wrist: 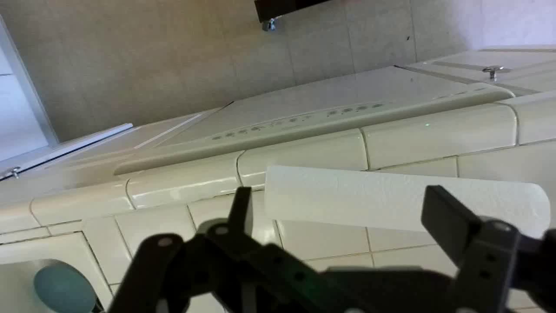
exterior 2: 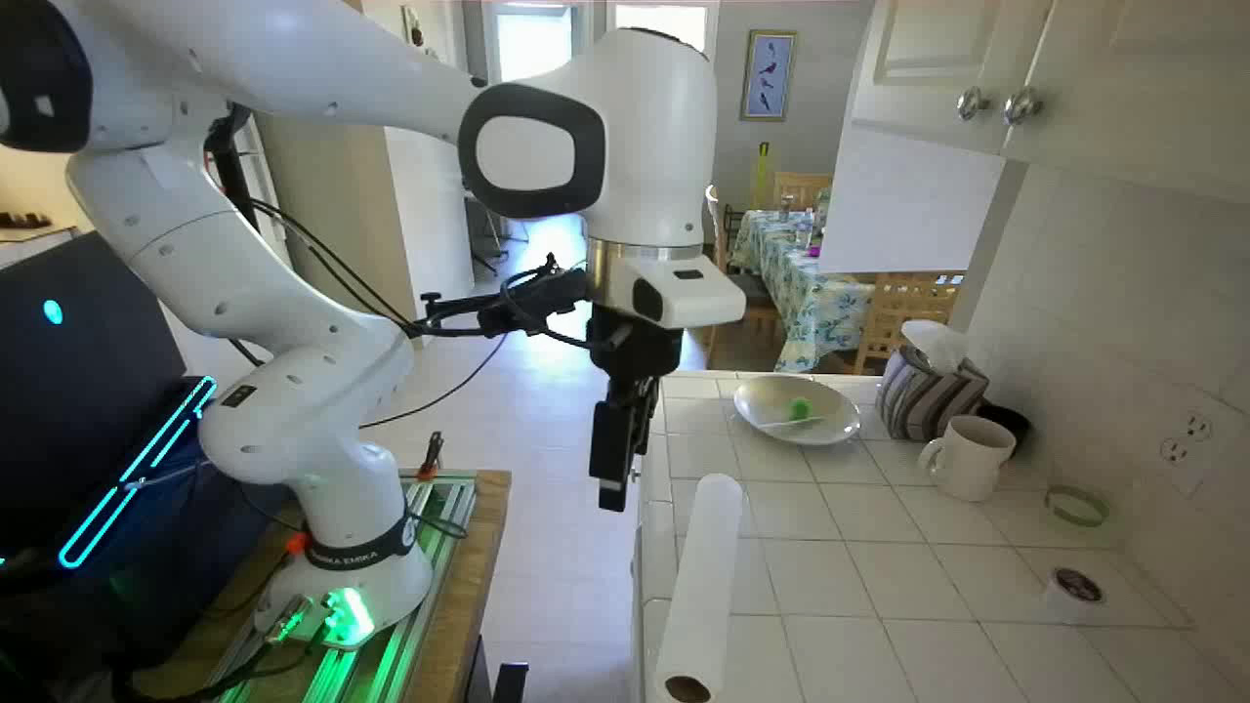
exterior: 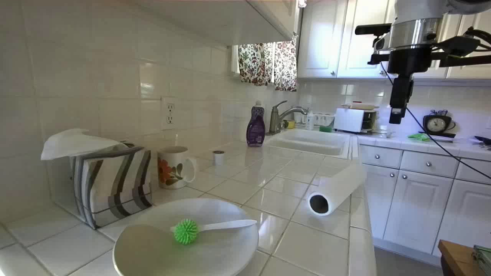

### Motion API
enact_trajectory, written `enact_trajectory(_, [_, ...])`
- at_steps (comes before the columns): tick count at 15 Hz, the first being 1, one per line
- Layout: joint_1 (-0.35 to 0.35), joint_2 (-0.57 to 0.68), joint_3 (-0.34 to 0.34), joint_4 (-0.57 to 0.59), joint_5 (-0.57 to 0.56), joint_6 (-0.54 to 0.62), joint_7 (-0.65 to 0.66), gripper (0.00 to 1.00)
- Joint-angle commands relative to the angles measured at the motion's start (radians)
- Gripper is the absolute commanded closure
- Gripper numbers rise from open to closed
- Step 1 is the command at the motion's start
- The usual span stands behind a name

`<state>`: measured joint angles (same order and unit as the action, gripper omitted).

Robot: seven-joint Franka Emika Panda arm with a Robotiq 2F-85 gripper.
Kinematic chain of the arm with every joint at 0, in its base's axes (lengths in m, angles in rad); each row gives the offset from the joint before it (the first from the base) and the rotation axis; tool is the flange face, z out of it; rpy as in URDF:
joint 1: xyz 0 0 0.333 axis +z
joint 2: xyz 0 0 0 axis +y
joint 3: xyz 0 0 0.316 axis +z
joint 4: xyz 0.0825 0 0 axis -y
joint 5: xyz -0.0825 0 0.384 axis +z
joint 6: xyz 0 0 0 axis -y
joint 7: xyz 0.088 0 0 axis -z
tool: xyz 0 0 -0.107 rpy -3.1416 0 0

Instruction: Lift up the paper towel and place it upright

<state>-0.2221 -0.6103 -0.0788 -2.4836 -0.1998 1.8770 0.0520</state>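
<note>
The paper towel is a plain white roll lying on its side on the tiled counter, close to the front edge. It shows in both exterior views (exterior: 342,186) (exterior 2: 705,576), with the dark hollow core visible at one end. In the wrist view the paper towel (wrist: 347,195) stretches from the middle to the right. My gripper (wrist: 339,195) is open and empty, with its two black fingers wide apart. In both exterior views the gripper (exterior: 397,117) (exterior 2: 613,493) points down, held above the counter and apart from the roll.
A white bowl (exterior: 145,245) holds a green brush (exterior: 187,231). Beside it stand a striped tissue box (exterior: 115,184) and a flowered mug (exterior: 168,170). A small cup (exterior: 218,157) and a purple bottle (exterior: 256,128) stand near the wall. A sink (exterior: 347,147) lies beyond. A cabinet (exterior: 230,19) overhangs the counter.
</note>
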Motion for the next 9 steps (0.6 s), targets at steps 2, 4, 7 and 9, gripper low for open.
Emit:
enact_trajectory(2, [0.014,0.000,-0.012,0.002,-0.007,-0.004,0.006,0.00])
enact_trajectory(4, [0.014,0.000,-0.012,0.002,-0.007,-0.004,0.006,0.00])
enact_trajectory(7, [0.038,-0.017,-0.033,0.007,0.027,-0.008,-0.048,0.00])
enact_trajectory(9, [0.070,-0.019,-0.097,0.015,0.075,0.022,-0.174,0.00])
